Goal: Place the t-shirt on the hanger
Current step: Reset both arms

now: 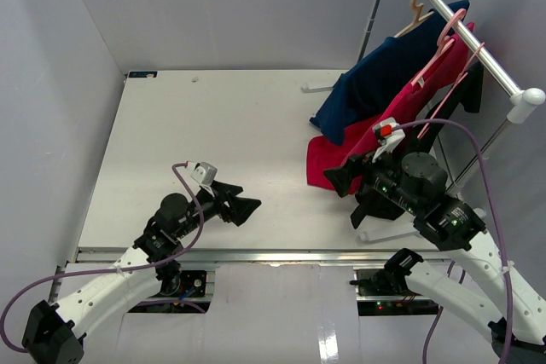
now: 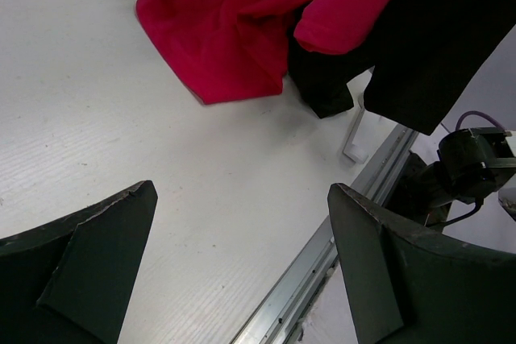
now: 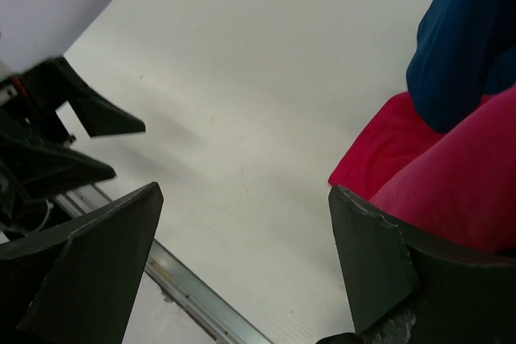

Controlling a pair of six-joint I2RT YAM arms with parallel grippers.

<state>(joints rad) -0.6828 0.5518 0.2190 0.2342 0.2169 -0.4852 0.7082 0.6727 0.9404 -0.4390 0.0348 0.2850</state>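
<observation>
1. Both claws are spread wide with nothing gripped: the left claw (image 1: pixel 246 202) is held low over the surface (image 1: pixel 213 125), the right claw (image 1: pixel 337 178) just beside red cloth.
2. That t-shirt (image 1: pixel 401 112) is seen draped from the hanger (image 1: pixel 447 33) on the rail (image 1: pixel 478 53), its hem trailing on the surface beside a navy shirt (image 1: pixel 384 83).
3. Hanging is judged essentially done; shoulder seating cannot be told.
4. No containers are seen.

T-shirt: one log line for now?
t-shirt: hangs from rail, hem on table | left pincer: open, empty | right pincer: open, empty
</observation>
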